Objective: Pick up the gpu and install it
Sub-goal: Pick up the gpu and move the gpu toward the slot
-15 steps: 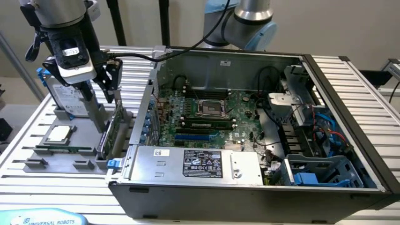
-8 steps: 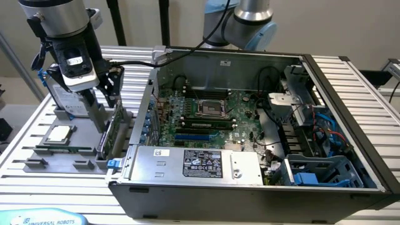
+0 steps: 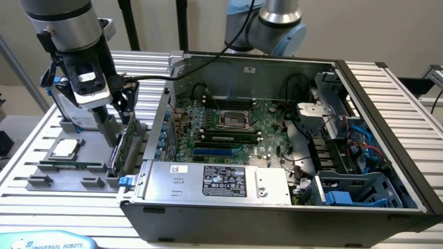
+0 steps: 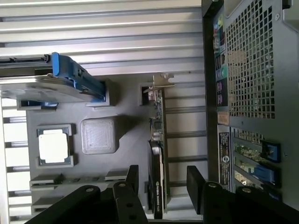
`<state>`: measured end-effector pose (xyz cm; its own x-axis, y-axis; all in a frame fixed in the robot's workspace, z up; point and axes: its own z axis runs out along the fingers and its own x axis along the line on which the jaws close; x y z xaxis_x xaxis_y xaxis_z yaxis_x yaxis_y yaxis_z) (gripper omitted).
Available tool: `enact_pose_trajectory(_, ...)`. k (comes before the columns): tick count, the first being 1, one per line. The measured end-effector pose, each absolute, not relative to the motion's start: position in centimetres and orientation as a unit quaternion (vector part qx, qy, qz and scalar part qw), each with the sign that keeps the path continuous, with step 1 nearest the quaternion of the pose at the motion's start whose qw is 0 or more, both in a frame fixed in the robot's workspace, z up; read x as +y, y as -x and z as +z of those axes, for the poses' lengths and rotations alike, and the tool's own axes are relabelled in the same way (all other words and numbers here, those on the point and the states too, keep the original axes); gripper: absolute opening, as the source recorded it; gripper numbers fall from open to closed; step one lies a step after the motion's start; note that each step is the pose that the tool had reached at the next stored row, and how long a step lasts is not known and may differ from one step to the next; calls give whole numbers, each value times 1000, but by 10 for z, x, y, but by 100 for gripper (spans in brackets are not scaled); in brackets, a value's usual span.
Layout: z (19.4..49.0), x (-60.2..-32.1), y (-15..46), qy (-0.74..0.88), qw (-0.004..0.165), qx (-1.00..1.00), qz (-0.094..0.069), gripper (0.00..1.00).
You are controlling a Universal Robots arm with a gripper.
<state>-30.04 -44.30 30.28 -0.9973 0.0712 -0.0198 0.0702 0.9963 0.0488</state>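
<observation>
While fingers (image 4: 195, 182) hang wide open, one each side of gpu (image 4: 157, 137), neither touching it. gpu standing on edge in grey holder tray (image 4: 126, 133) on desk (image 4: 117, 46), silver bracket at end away from fingers, just beside open pc case (image 4: 252, 70). cpu (image 4: 53, 147) and blue-railed hard drive (image 4: 70, 84) in same tray.

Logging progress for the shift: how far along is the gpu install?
Done: nothing lifted. In hand: jaws open, straddling the gpu, which stands on edge in the gray holder. Left: gripping it, lifting it and seating it in the open computer case.
</observation>
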Motion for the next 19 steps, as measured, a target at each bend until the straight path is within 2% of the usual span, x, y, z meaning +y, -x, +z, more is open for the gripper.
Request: enact_pose_trajectory(19, 268, -447, 300, -35, 11, 999, 24, 54)
